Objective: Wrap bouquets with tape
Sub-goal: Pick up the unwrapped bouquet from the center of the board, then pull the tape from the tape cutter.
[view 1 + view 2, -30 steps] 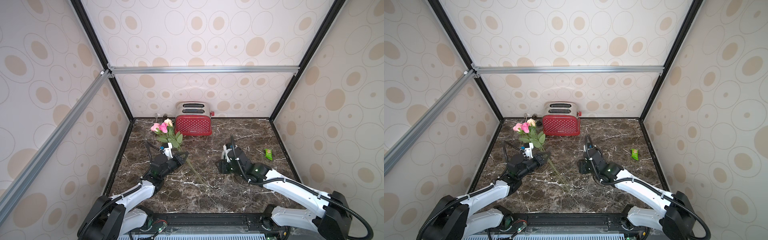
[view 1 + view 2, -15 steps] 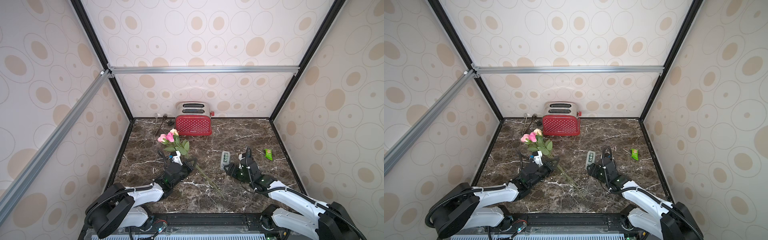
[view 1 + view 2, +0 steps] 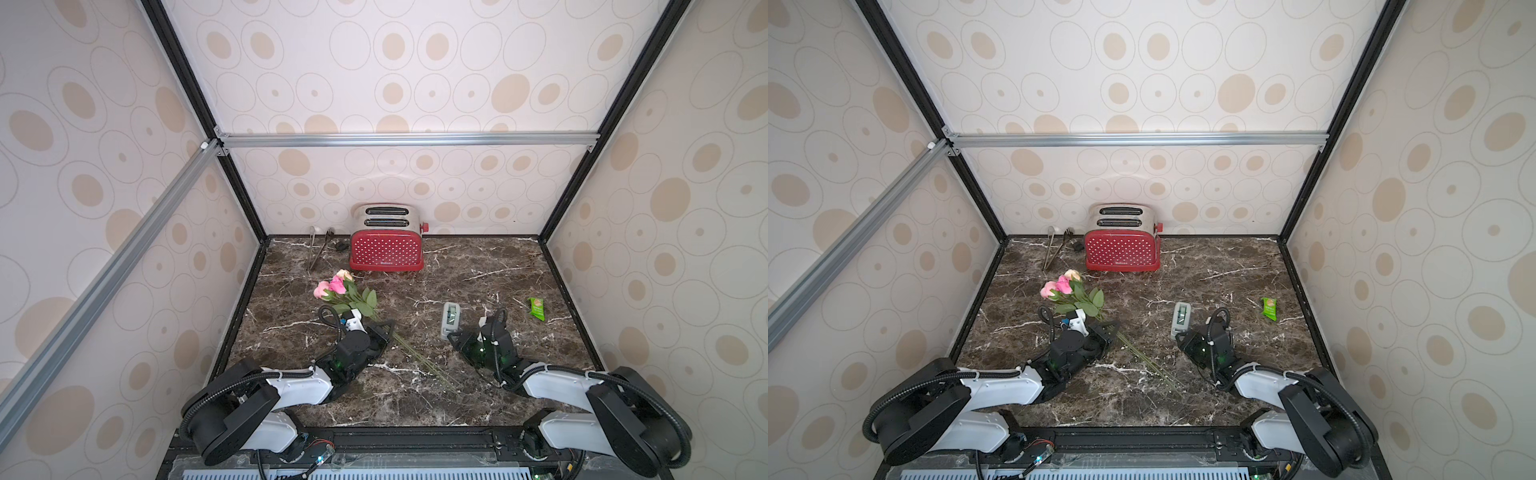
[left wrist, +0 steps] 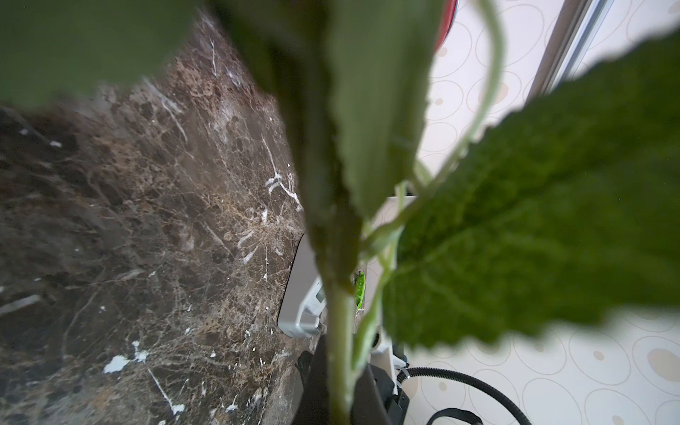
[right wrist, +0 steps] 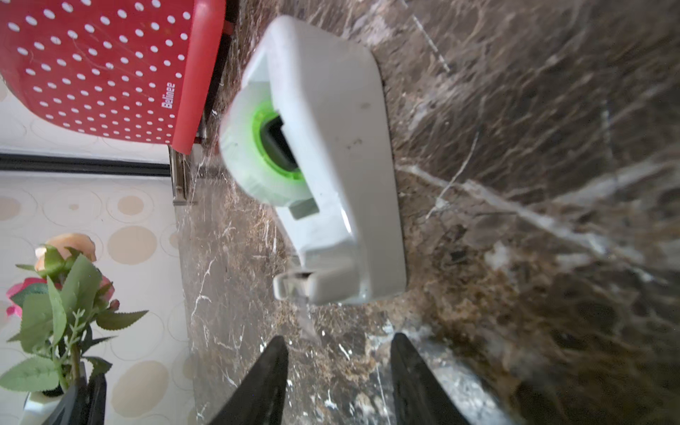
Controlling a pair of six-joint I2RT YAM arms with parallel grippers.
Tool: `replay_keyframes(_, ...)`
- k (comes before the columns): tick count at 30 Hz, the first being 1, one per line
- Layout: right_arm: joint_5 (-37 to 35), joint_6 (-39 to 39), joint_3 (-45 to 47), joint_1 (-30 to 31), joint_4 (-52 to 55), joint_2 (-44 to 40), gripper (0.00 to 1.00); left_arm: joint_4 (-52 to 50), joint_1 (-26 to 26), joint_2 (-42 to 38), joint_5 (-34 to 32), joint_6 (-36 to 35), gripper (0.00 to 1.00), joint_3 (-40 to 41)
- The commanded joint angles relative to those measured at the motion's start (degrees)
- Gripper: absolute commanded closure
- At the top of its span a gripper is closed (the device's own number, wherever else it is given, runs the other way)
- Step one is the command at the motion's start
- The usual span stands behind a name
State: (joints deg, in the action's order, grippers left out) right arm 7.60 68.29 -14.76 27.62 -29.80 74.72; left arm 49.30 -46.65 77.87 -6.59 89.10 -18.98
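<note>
Your left gripper (image 3: 383,331) is squeezed tight on the thin green stems of the bouquets (image 3: 341,291). The flowers point to the left of the red toaster (image 3: 386,249). Your right gripper (image 5: 336,371) has its two fingers apart and holds nothing. It sits just beside the cutting end of the tape (image 5: 331,154), which stands on the marble table (image 3: 478,270).

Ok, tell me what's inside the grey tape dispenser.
A clear tape roll with a green core sits in the tape dispenser, its loose end hanging off the front. The dispenser's wall covers much of the roll.
</note>
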Motion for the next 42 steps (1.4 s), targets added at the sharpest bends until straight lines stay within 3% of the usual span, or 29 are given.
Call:
replay_keyframes(1,3.46,4.23,0.5,-0.89,-11.36,3.39,0.53,2.43,-0.54,0.1,-1.3,0.32,1.0,-0.26)
replay_keyframes(12,7.56,5.12,0.34,-2.08,-18.8,9.33,0.57,2.01,-0.54,-0.4,-1.19,-1.07,1.0,-0.53)
replay_keyframes(34,9.19,6.0,2.98,-3.0,-21.28,8.5,0.62,1.32,-0.55,-0.88,-0.89,-2.11,1.0,-0.79)
replay_keyframes(42,8.71,5.28,2.82,-3.1,-18.48,6.67,0.74,1.33,-0.55,-0.37,-0.66,-2.13,1.0,-1.14)
